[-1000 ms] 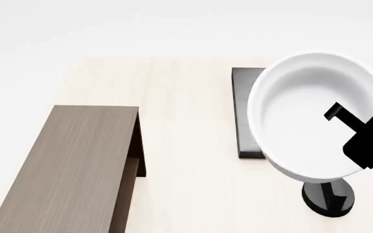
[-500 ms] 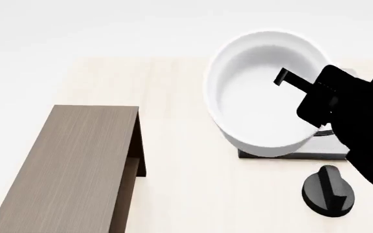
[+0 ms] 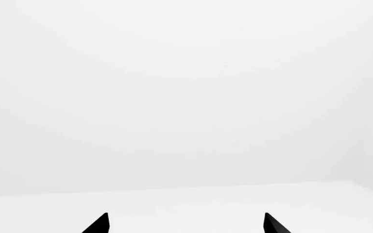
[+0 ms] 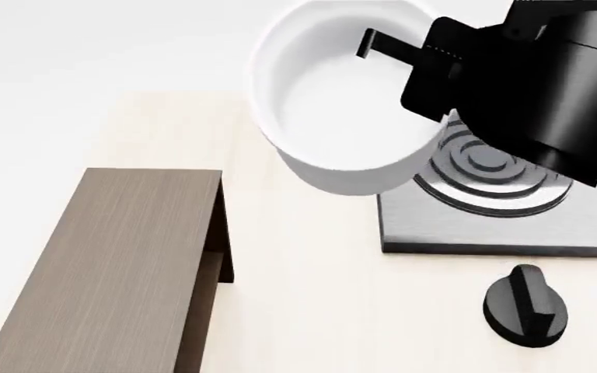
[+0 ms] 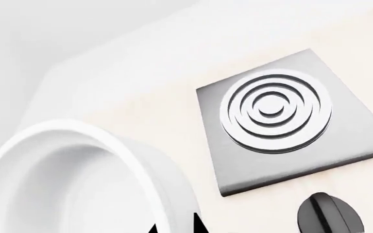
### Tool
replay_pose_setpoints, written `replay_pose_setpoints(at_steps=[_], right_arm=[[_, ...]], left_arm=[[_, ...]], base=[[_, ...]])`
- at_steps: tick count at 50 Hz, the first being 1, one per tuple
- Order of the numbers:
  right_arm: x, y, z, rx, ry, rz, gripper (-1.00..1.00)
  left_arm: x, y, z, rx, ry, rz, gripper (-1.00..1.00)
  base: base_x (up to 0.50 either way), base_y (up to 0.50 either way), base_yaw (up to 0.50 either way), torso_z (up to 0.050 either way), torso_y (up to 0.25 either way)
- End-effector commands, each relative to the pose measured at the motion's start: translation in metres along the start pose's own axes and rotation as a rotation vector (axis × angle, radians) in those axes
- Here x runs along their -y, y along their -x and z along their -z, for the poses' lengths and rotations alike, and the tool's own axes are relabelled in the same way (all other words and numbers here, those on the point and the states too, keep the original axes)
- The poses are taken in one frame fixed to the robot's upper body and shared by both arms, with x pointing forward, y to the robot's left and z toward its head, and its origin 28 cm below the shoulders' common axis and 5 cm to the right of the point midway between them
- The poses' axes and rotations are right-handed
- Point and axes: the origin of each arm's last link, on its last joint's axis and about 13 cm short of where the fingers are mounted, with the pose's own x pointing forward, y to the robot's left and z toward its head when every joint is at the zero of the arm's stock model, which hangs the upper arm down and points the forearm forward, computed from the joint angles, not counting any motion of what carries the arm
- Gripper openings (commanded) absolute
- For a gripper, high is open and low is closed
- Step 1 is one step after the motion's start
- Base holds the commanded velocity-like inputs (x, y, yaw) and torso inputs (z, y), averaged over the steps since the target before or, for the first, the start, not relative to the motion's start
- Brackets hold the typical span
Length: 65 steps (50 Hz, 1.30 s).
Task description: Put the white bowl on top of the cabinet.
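Up high, right fingers (image 4: 373,44) clamp the white bowl (image 4: 345,109) rim — left fingers (image 3: 102,224) apart, empty.

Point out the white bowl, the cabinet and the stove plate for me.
white bowl (image 4: 340,109): head view, on its inner floor.
cabinet (image 4: 112,264): head view, middle of its flat wooden top.
stove plate (image 5: 274,104): right wrist view, centre of its ringed burner.

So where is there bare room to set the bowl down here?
The cabinet top is bare. The pale table strip between cabinet and stove plate is also free. Right side is crowded: stove plate, black knob, and the right tool holding the white bowl.
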Motion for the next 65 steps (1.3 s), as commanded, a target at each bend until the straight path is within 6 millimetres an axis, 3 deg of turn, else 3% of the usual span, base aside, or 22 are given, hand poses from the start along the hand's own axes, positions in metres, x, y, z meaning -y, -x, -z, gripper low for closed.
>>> replay_pose_setpoints(at_steps=[1,22,65], right_arm=[[-0.021,0.002,-0.016,-0.007,0.022,-0.073,-1.0],[-0.053,-0.015,-0.008,-0.087,0.065,-0.222,-1.0],[-0.081,-0.033,0.021,-0.213,0.129,-0.392,-1.0]], left_arm=[[0.0,0.0,0.0,0.0,0.002,0.0,1.0],[-0.001,0.0,0.0,-0.001,0.003,-0.006,1.0],[-0.001,0.0,0.001,-0.002,0.001,-0.004,1.0]], base=[[0.0,0.0,0.0,0.0,0.0],[0.0,0.0,0.0,0.0,0.001],[0.0,0.0,0.0,0.0,0.001]])
